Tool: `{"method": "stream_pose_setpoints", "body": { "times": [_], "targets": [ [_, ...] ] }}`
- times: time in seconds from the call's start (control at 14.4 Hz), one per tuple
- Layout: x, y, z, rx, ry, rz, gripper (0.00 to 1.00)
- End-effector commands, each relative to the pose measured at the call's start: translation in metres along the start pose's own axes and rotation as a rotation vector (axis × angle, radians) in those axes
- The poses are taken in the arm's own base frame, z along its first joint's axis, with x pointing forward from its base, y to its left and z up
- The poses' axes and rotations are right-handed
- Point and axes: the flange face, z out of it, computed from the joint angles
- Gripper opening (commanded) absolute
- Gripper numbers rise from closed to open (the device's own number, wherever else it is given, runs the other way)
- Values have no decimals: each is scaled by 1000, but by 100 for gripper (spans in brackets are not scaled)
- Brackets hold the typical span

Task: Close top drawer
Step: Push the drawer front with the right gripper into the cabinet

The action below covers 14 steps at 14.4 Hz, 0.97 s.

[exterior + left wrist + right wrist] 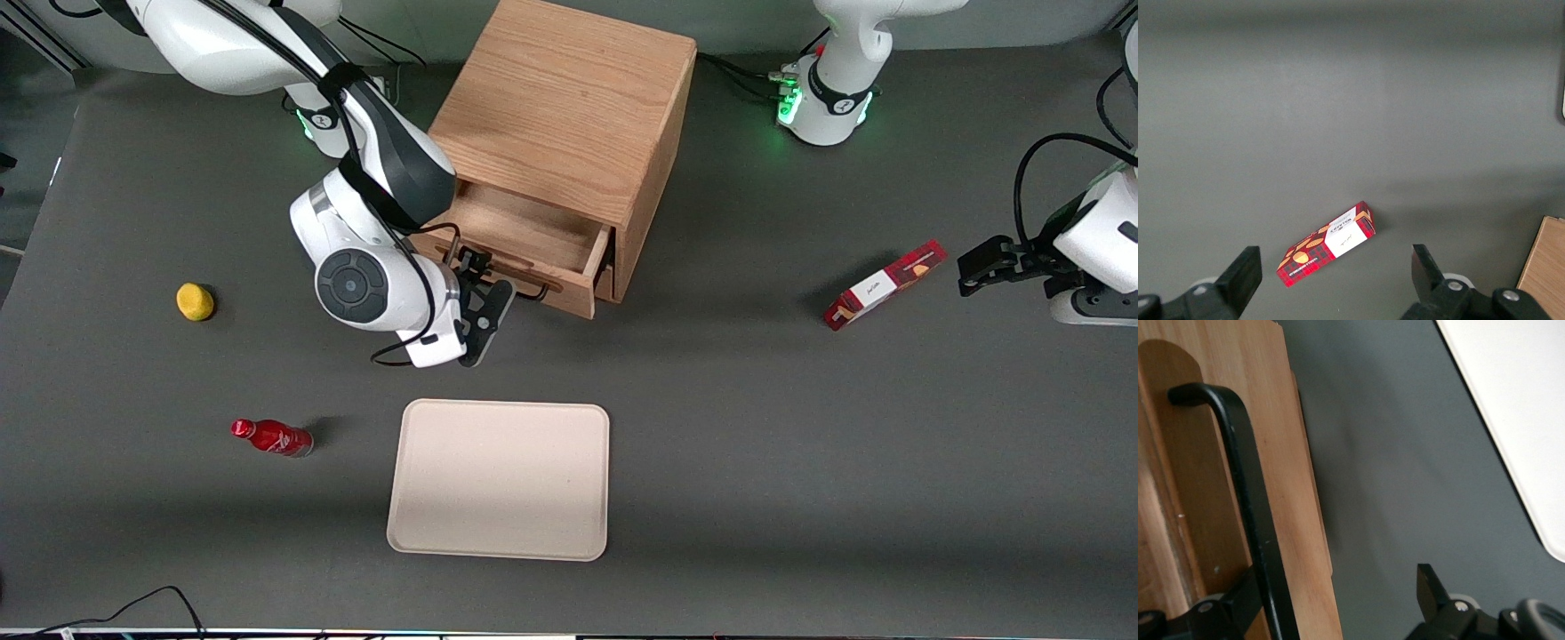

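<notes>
Top drawer (524,236) stands pulled well out of the wooden cabinet (569,116), so you have the whole closing push left.
Your gripper (484,298) sits at the drawer front with fingers spread, one on each side of the black handle (1248,520), clamping nothing; the tray (500,480) lies nearer the camera, clear of the drawer's path.

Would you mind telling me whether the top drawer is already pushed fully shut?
No, the top drawer juts out of the cabinet with its inside showing, and the gripper is at its handle.
</notes>
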Motion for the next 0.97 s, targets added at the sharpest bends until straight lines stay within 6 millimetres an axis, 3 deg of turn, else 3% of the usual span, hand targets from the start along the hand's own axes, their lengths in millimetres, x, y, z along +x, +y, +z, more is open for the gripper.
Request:
{"method": "stream_pose_setpoints", "body": {
  "times": [0.0, 0.42, 0.9],
  "targets": [
    [-3, -27, 3, 24, 5, 26, 100],
    [-3, -59, 14, 58, -18, 29, 100],
    [-2, -73, 22, 87, -30, 32, 100]
  ]
}}
